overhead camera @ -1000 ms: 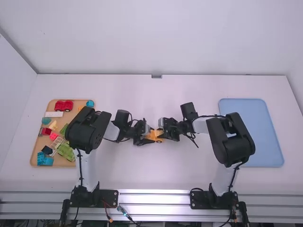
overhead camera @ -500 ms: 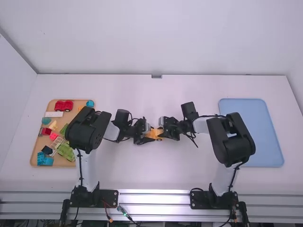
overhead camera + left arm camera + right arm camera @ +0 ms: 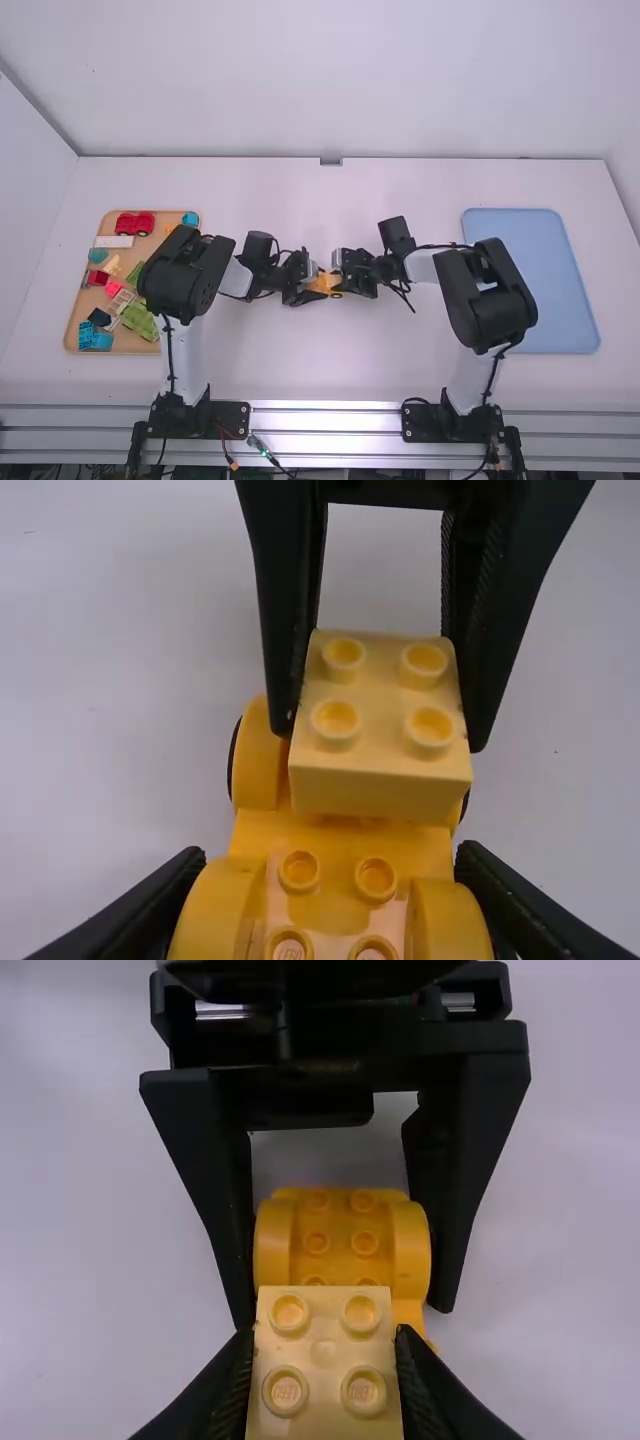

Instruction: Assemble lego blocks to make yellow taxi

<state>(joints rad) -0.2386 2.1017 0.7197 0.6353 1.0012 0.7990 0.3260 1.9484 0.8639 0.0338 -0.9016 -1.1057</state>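
Where the table's near edge meets a metal rail, two white-and-black robot arms (image 3: 175, 415) stand on black bases, left and right of the middle, and reach inward. Farther off, at the middle of the white, flat table (image 3: 330, 370), the black two-finger left gripper (image 3: 330, 880) is clamped on the orange-yellow, wheeled plastic car base (image 3: 340, 840), its fingers against the rounded fenders. Facing it, the black two-finger right gripper (image 3: 324, 1350) pinches a pale yellow, square plastic block (image 3: 382, 690) with four round studs on top, over the end of the car base on the right arm's side.

The step in hand seems to be fitting this block as part of the taxi's upper body (whether it has clicked home, I cannot tell). Next calls for lining up, pressing straight down while the base is braced, then letting go of the block. The car base's long axis runs left to right, from one gripper towards the other, studs up; which end is its front is unclear.

To the left lies a tan, rectangular tray (image 3: 128, 342) of colourful toy pieces; to the right, a light blue, rectangular tray (image 3: 550, 290). Beyond rises a plain white wall (image 3: 330, 80).
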